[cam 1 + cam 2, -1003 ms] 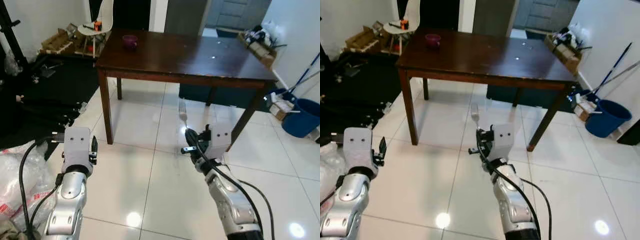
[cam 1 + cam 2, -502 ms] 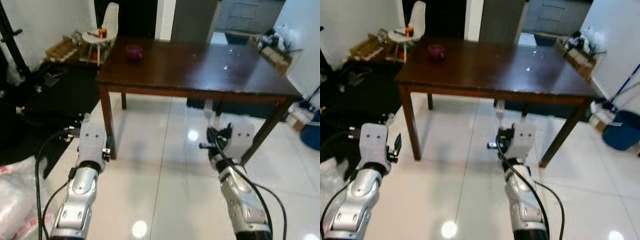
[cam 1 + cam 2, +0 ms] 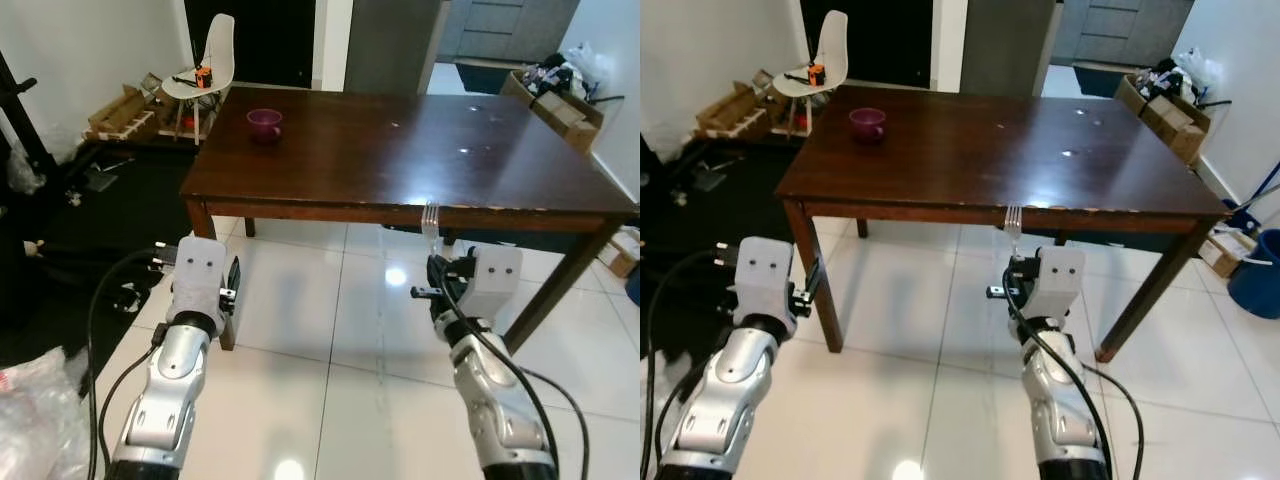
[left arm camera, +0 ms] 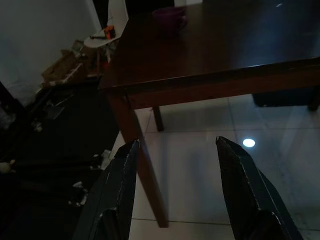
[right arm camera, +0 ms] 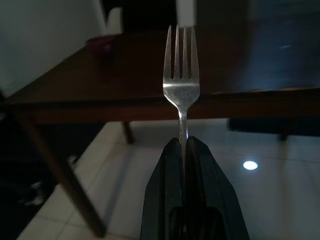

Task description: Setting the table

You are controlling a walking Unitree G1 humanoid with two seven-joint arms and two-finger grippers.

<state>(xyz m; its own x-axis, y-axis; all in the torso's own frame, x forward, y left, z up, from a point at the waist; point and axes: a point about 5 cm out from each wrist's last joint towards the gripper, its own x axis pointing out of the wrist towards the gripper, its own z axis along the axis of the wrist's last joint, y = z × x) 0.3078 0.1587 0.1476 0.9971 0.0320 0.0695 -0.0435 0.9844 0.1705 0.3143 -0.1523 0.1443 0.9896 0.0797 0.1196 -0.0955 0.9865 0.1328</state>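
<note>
- Left eye view: right gripper (image 3: 437, 268) clamped on a fork (image 3: 431, 222), tines up, just short of the near edge of the table (image 3: 400, 140). Left gripper (image 3: 232, 281) raised near the table's near-left leg, fingers apart, holding nothing. Purple cup (image 3: 264, 123) on the far-left part of the tabletop, well apart from the fork. White chair (image 3: 203, 70) beyond the table's left end. Plastic bag (image 3: 30, 420) on the floor at lower left.
- Right eye view: same layout; fork (image 3: 1013, 224) upright in front of the table edge, cup (image 3: 867, 122) far left. Blue bucket (image 3: 1256, 272) on the floor at right.
- Left wrist view: two black fingers (image 4: 120, 185) spread wide, nothing between them, pointing at the table leg (image 4: 142, 180) and floor tiles. Cup (image 4: 170, 15) dim on the top.
- Right wrist view: fingers (image 5: 172, 180) pressed together on the fork handle, tines (image 5: 181, 55) standing against the dark table edge.
</note>
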